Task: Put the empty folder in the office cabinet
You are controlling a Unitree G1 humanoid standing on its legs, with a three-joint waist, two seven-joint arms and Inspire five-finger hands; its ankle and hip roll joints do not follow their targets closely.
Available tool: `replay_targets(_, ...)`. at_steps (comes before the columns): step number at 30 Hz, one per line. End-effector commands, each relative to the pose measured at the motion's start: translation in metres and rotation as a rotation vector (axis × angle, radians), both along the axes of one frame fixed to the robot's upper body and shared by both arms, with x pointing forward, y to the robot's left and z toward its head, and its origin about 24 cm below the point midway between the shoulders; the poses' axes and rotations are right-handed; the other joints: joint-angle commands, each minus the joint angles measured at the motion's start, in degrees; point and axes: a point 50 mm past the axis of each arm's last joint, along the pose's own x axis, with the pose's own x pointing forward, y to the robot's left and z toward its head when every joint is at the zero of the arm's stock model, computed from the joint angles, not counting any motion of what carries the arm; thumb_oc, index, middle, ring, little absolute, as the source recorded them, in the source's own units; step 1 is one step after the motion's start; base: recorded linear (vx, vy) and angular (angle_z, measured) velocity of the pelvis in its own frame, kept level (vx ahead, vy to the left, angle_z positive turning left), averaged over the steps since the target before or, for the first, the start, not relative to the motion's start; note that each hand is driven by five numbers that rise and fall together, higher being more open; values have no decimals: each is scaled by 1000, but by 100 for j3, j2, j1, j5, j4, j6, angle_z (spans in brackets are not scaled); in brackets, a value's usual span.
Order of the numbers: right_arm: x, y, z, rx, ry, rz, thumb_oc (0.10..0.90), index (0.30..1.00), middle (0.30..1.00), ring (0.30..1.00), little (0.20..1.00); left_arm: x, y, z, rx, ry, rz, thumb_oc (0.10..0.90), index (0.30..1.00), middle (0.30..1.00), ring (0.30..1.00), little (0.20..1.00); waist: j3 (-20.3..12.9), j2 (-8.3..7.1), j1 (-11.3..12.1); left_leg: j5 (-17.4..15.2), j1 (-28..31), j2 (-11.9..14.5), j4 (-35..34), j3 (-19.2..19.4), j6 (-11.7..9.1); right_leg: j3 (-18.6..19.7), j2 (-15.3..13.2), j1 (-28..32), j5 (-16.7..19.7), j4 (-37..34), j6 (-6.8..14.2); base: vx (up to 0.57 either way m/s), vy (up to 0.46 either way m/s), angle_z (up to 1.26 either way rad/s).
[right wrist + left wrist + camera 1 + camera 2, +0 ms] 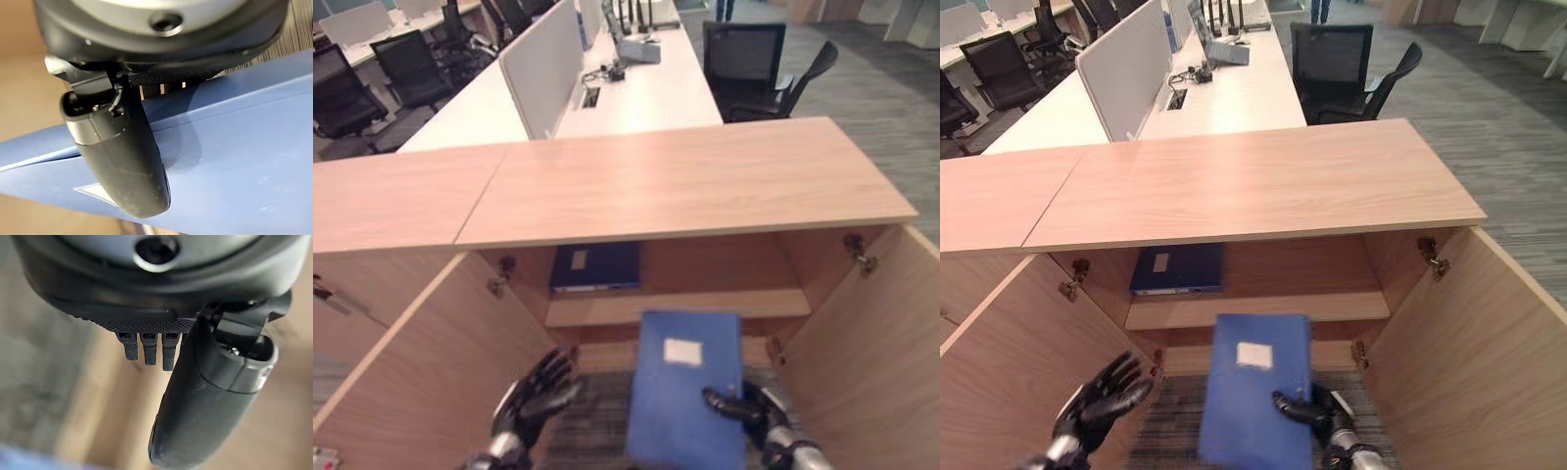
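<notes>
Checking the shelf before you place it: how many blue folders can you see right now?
2. One blue folder is pinched in the right hand before the open cabinet; a darker folder lies on the upper shelf. Lower space is hidden.

Blue folder (687, 392) before open cabinet (685, 181)

Robot hand (122, 161) (thumb) on blue folder (234, 161)

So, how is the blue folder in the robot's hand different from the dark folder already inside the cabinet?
The held folder is lighter blue; the shelf folder is dark navy. The held folder is outside the cabinet, pinched by the right hand in front of the open doors, while the shelf folder lies flat on the upper shelf, at its left. The left hand is open, touching neither. Both folders carry a pale label.
</notes>
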Motion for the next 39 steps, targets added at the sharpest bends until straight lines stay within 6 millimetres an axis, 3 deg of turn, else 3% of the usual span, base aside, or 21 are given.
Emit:
replay_targets(1, 52, 30, 35, 69, -258, 104, 400, 300, 300, 300, 300, 69, -11, 47, 50, -326, -118, 800, 900, 900, 900, 900, 226, -191, 11, -815, 856, 96, -1, -279, -231, 6, 89, -722, 521, 114, -11, 50, -58, 14)
replay_targets(9, 72, 33, 46, 86, -310, 83, 400, 300, 300, 300, 300, 65, -18, 24, 38, -221, -86, 800, 900, 900, 900, 900, 331, -135, 27, -852, 777, 255, 234, -251, -329, -36, 143, -766, 316, 277, -129, 54, -56, -3)
replay_targets(12, 89, 39, 59, 148, -372, 43, 400, 300, 300, 300, 300, 59, -24, 9, -2, -147, -78, 800, 900, 900, 900, 900, 428, -127, 47, -886, 562, 387, 741, -220, -401, 3, 176, -803, 211, 349, -216, 29, -76, -2)
replay_targets(17, 113, 45, 89, 241, -515, 14, 400, 300, 300, 300, 300, 46, -30, -8, -31, -53, -105, 800, 900, 900, 900, 900, 618, -96, 125, -642, 101, 543, 1625, -214, -504, 53, 242, -857, 72, 448, -356, -14, -57, -7)
replay_targets(19, 133, 45, 118, 317, -642, -30, 400, 300, 300, 300, 300, 32, -34, -24, -42, 47, -135, 800, 900, 900, 900, 900, 778, -130, 231, -530, -541, 599, 1898, -307, -459, 37, 164, -885, -5, 426, -350, -24, 12, -18)
replay_targets(21, 136, 43, 125, 334, -676, -44, 400, 300, 300, 300, 300, 29, -35, -28, -36, 70, -146, 800, 900, 900, 900, 900, 766, -146, 243, -615, -712, 557, 1817, -377, -425, 64, 130, -925, -18, 424, -324, 44, 74, -2)
replay_targets(22, 144, 44, 142, 382, -751, -52, 400, 300, 300, 300, 300, 13, -35, -42, -17, 169, -159, 800, 900, 900, 900, 900, 794, -152, 330, -574, -1092, 417, 1602, -651, -412, 215, 99, -964, -56, 410, -276, 68, 91, -9)
replay_targets(23, 144, 44, 142, 382, -752, -52, 400, 300, 300, 300, 300, 13, -35, -42, -17, 168, -160, 800, 900, 900, 900, 900, 789, -150, 333, -575, -1101, 416, 1604, -649, -412, 217, 98, -975, -59, 415, -275, 95, 135, -15)
replay_targets(25, 153, 38, 164, 426, -847, -95, 400, 300, 300, 300, 300, -12, -33, -61, -6, 313, -144, 800, 900, 900, 900, 900, 924, -24, 493, -137, -1617, 325, 1301, -974, -483, 477, 144, -1056, -121, 488, -256, 77, 155, -31)
replay_targets(28, 157, 37, 172, 489, -886, -140, 400, 300, 300, 300, 300, -26, -34, -69, 1, 385, -131, 800, 900, 900, 900, 900, 952, 46, 506, -27, -1527, 355, 993, -969, -469, 627, 194, -1204, -134, 594, -270, -3, 107, -51)
replay_targets(29, 165, 39, 185, 532, -939, -181, 400, 300, 300, 300, 300, -34, -32, -76, 62, 452, -156, 800, 900, 900, 900, 900, 1054, 79, 532, 71, -1528, 338, 764, -960, -433, 715, 200, -1395, -79, 630, -275, -90, 138, -49)
replay_targets(33, 173, 31, 204, 584, -1021, -269, 400, 300, 300, 300, 300, -33, -31, -78, 164, 490, -249, 800, 900, 900, 900, 900, 1149, 50, 558, 136, -1644, 288, 570, -892, -345, 771, 188, -1726, 53, 633, -245, -71, 79, -19)
replay_targets(39, 183, 37, 225, 626, -1072, -322, 400, 300, 300, 300, 300, -22, -29, -79, 246, 509, -299, 800, 900, 900, 900, 900, 1431, -68, 551, 130, -1936, 276, 674, -792, -289, 849, 125, -2074, 199, 657, -207, -70, 37, -11)
